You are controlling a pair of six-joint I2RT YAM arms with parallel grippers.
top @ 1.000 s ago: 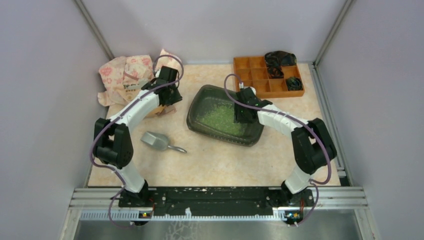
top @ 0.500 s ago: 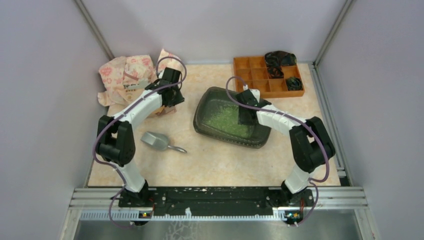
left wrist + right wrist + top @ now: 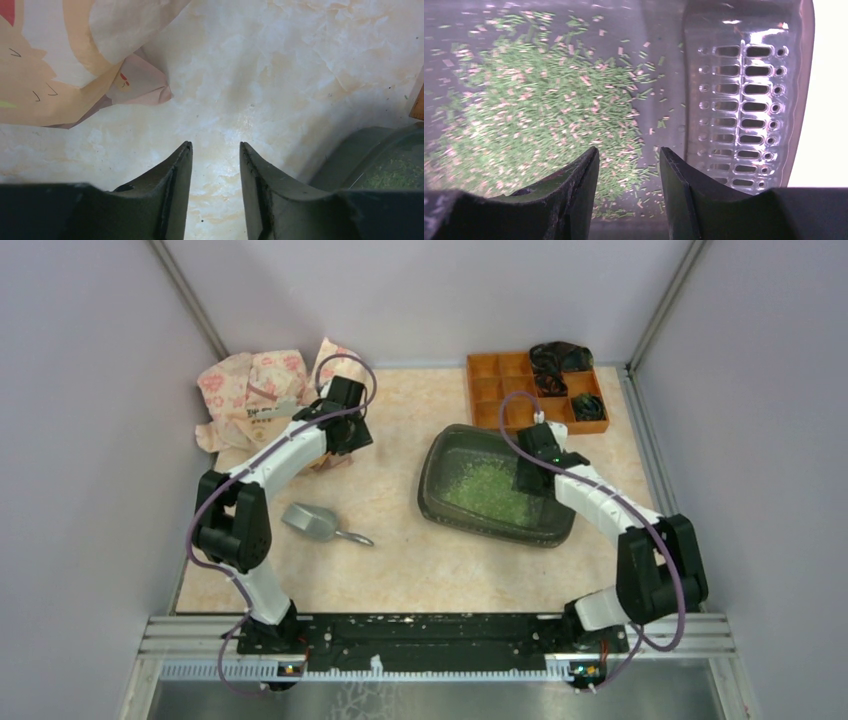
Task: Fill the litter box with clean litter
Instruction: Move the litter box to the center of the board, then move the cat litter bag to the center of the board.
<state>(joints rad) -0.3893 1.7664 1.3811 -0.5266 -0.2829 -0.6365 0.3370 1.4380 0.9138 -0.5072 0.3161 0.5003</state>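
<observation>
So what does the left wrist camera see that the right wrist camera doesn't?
Only the left wrist view shows the printed paper bag and the bare marbled table. Only the right wrist view shows a glossy slotted panel up close. Both show the dark litter box holding green litter.

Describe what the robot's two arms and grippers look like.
The left arm and right arm have white links between bulky black joints, with purple cables looping alongside. The left gripper and right gripper each have two dark, tapered fingers.
</observation>
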